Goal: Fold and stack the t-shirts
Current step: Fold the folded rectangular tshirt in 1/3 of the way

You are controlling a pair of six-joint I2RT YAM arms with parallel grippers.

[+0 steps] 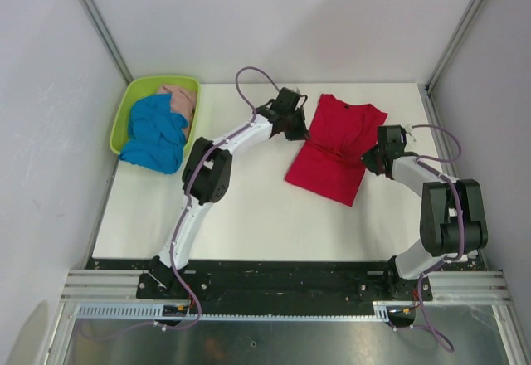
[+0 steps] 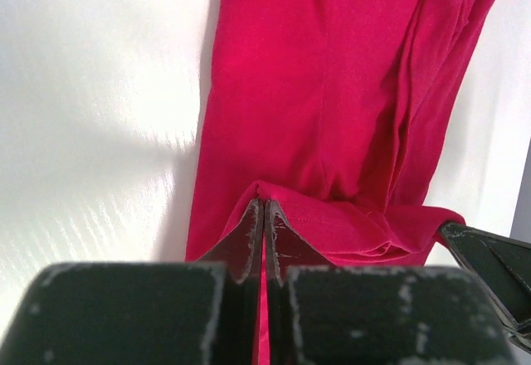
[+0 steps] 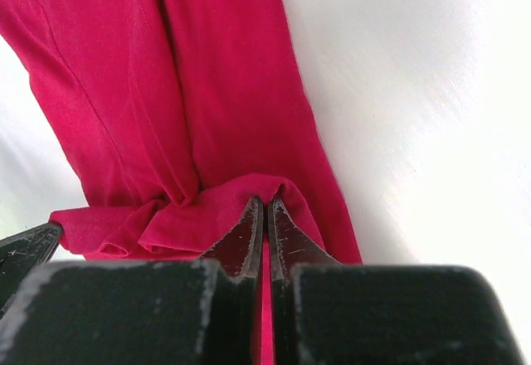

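Observation:
The red t-shirt lies on the white table, folded into a broad rectangle with a crosswise bunched fold at its middle. My left gripper is shut on the shirt's left edge. My right gripper is shut on its right edge. Both pinch a raised hem of red cloth between closed fingers. The blue t-shirt and the pale pink t-shirt lie crumpled in the lime-green basket at the back left.
The white table is walled by grey panels on the left, back and right. The left arm's elbow stands between the basket and the red shirt. The right arm's elbow is near the right wall.

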